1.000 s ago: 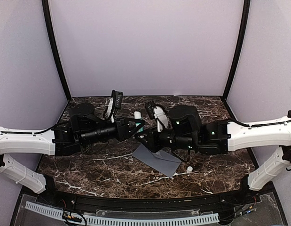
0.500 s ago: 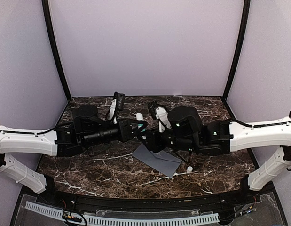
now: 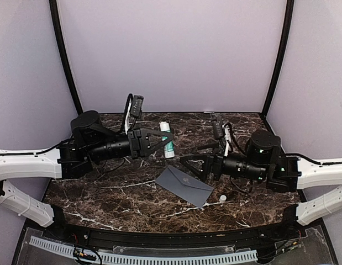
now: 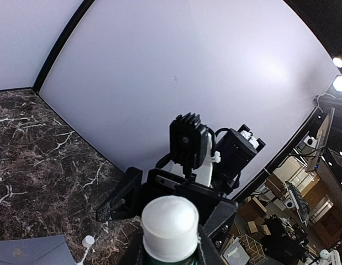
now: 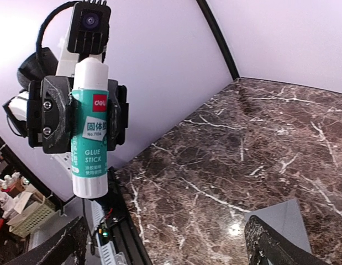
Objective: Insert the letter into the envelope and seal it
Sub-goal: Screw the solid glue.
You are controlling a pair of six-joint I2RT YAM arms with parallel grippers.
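The grey envelope (image 3: 184,185) lies flat on the marble table (image 3: 115,190), its flap folded down; one corner shows in the right wrist view (image 5: 277,216) and another in the left wrist view (image 4: 27,252). The letter is not in view. My left gripper (image 3: 161,140) is shut on a green-and-white glue stick (image 3: 167,140), held above the table behind the envelope (image 5: 90,130) (image 4: 171,223). My right gripper (image 3: 187,164) stands open and empty to the right of the stick, high above the table, its fingers (image 5: 283,249) wide apart.
A small white cap (image 3: 222,197) lies on the table right of the envelope, also seen in the left wrist view (image 4: 88,241). Lilac walls with black corner posts (image 3: 67,61) enclose the back and sides. A black rail (image 3: 159,237) runs along the near edge.
My right gripper opened, let go of the glue stick and drew back to the right. My left arm rose a little with the stick still in its jaws.
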